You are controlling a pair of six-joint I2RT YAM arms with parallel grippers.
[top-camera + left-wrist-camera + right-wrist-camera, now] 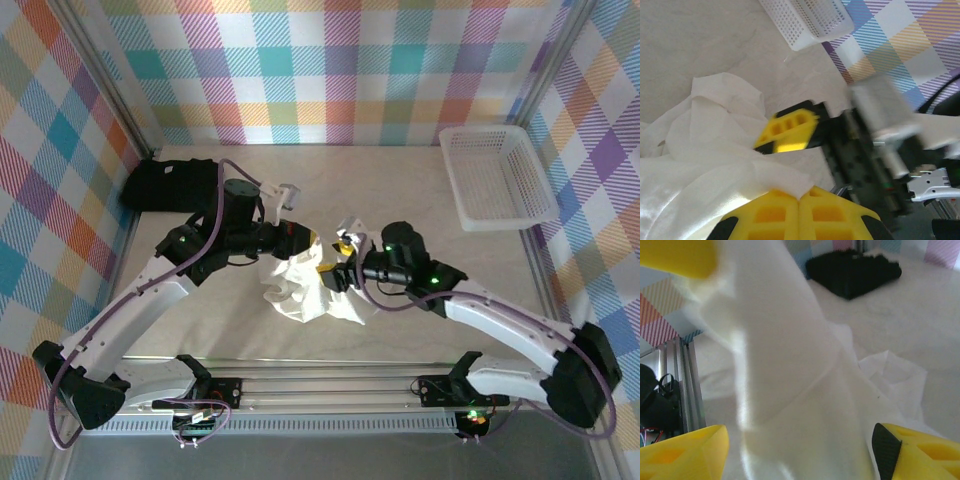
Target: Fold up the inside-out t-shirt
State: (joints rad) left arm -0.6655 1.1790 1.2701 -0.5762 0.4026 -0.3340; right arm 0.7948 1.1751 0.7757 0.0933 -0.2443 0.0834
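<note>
One inside-out t-shirt (300, 290), plain white, lies bunched in a heap on the pale surface (400, 190), near the middle and toward the near edge, between the two arms. Part of it is lifted off the heap and the rest lies crumpled below.

There are two grippers, and both meet over this heap. In the left wrist view, the left gripper (800, 197) has its yellow fingers pressed together, with a corner of the white cloth pinched between them. Just beyond it in that view is one yellow finger of the right gripper. In its own view, the right gripper (800, 450) has its jaws wide apart. A broad fold of the t-shirt hangs down between the two yellow fingers (685, 452), and they do not clamp it. That hanging fold blocks most of the right wrist view.

One black t-shirt (165, 185) lies in a compact pile at the far left corner of the surface, well apart from the white one. One white perforated plastic basket (455, 175) sits at the far right, also well apart. Pastel plaid walls (330, 70) close in the surface at the back and on both sides. One metal rail (330, 385) runs along the near edge and carries both arm bases.
</note>
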